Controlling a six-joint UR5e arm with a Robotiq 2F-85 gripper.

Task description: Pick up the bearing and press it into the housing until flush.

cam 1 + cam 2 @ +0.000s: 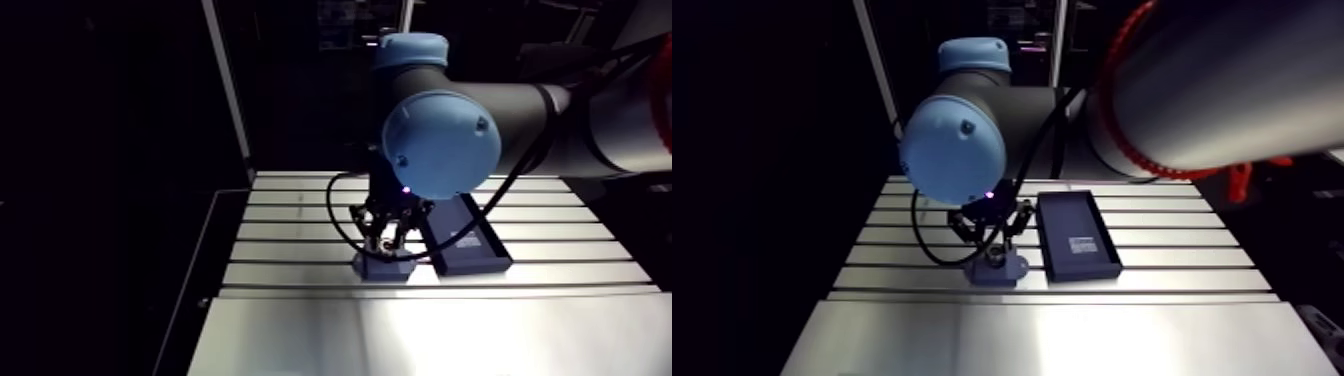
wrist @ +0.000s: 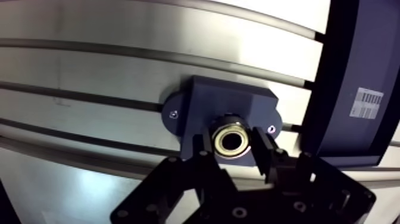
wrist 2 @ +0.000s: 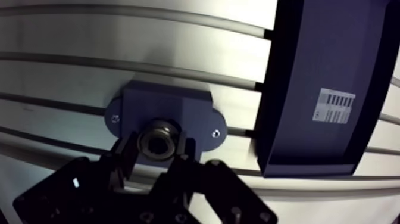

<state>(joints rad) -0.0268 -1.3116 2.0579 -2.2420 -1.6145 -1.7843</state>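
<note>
Worktop (image 2: 89,71): slotted aluminium, with long slots running past the housing on both sides. In the arm view a smooth unslotted strip lies in front of the last slot.
Open room: bare worktop on the side of the housing away from the tray, and more bare slotted surface ahead of the pincer.
Tight side: the tray (image 3: 297,71) lies just beside the housing. A narrow strip of worktop shows between its wall and the housing's nearer ear; they are not touching.
Tray: dark, shallow and rectangular, with a raised rim. It lies across several slots.
Housing (image 2: 238,101): dark blue block with 2 rounded ears and 1 small fastener spot on each ear. It sits flat on the worktop, under the pincer.
Bearing (image 2: 232,139): metal ring with a bright inner race, seen end-on. It sits at the housing's centre, between the fingers.
Pincer (image 2: 233,146): 2 black fingers (image 2: 266,156), 1 on each side of the bearing, pressed against its outer ring and clamped on it.
Seating: cannot tell whether the bearing is flush with the housing.
Label (image 3: 334,105): white sticker on the tray floor with dark bars like a barcode. No text is readable.
Brands: none legible.
</note>
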